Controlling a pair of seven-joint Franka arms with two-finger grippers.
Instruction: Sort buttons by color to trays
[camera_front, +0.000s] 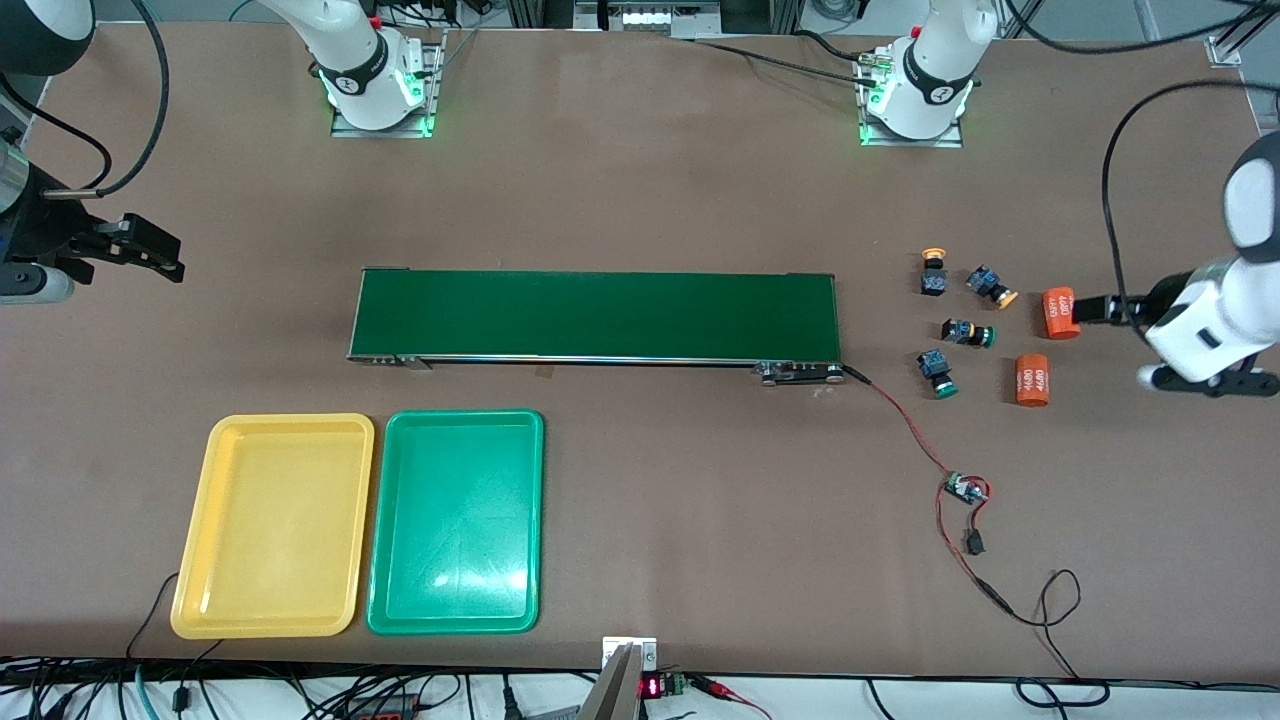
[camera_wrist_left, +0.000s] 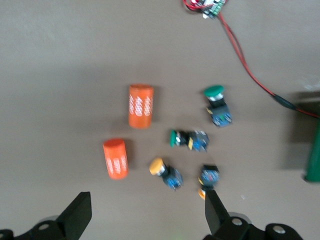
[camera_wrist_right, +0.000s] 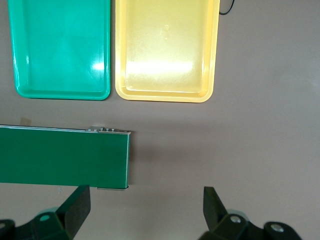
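jaws: left gripper (camera_wrist_left: 145, 217) and right gripper (camera_wrist_right: 145, 212) both wide, empty | progress: nothing sorted — four buttons (camera_front: 958, 332) on desk (camera_front: 640, 180), trays (camera_front: 275, 525) bare — all left

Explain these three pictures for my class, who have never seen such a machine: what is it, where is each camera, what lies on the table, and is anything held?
Two robot arms stand at a table. One picture looks down from a high camera facing them; the other two come from cameras on the arms' wrists. The left gripper hangs open over four buttons: two green, two yellow-orange, with two orange cylinders beside them. The right gripper hangs open over the table near the conveyor belt, at the trays' end. A yellow tray and a green tray lie nearer the front camera. Nothing is held.
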